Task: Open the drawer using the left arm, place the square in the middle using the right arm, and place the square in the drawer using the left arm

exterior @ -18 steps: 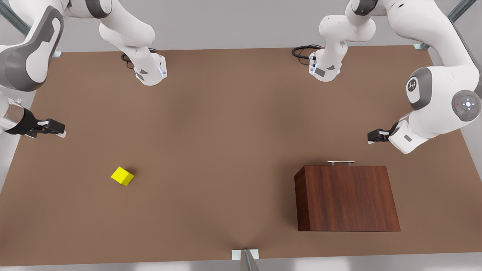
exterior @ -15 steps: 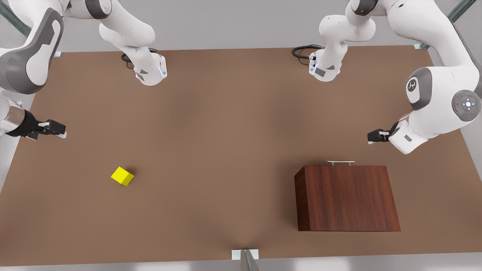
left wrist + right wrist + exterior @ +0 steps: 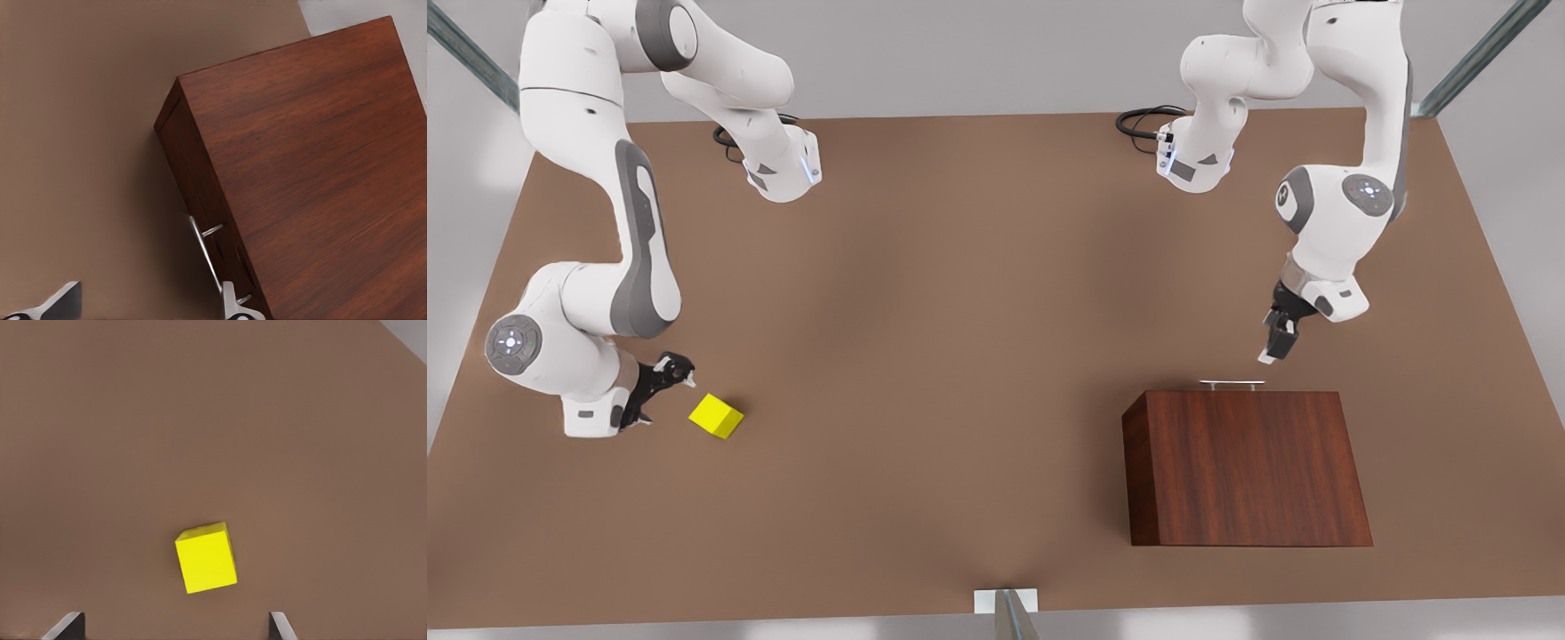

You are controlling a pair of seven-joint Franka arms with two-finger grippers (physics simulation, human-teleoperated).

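**Two hands low, cube and cabinet both untouched**

While both arms reach down over the plain matte brown counter (image 3: 960, 356), nothing is held. Going from the front view's left to its right:

- Right arm (image 3: 596, 293), white with grey joint bands, folds down at the front view's left. Its black two-finger hand (image 3: 665, 378) sits low, just beside the small bright yellow cube (image 3: 716, 415), on the side toward the front view's left. No contact visible.
- Right wrist view: the cube (image 3: 206, 557) lies flat on the counter ahead of the hand (image 3: 173, 628); the two fingertips (image 3: 67, 625) stand wide apart, wider than the cube, which is not between them.
- Middle of the counter: bare brown surface, well apart from the cube.
- Dark reddish-brown wood-grain box cabinet (image 3: 1245, 467) stands toward the front view's right. Drawer is pushed in, flush; its thin silver bar handle (image 3: 1232, 384) shows along the cabinet's far edge.
- Left arm (image 3: 1334, 213), same white build, comes down from the far right corner. Its black hand (image 3: 1279, 345) points down, near the handle's right end, apart from it.
- Left wrist view: cabinet (image 3: 300, 167) seen at an angle with the bar handle (image 3: 207, 257) on the drawer front. Fingertips (image 3: 60, 303) are spread; one lies beside the handle, not closed on it.
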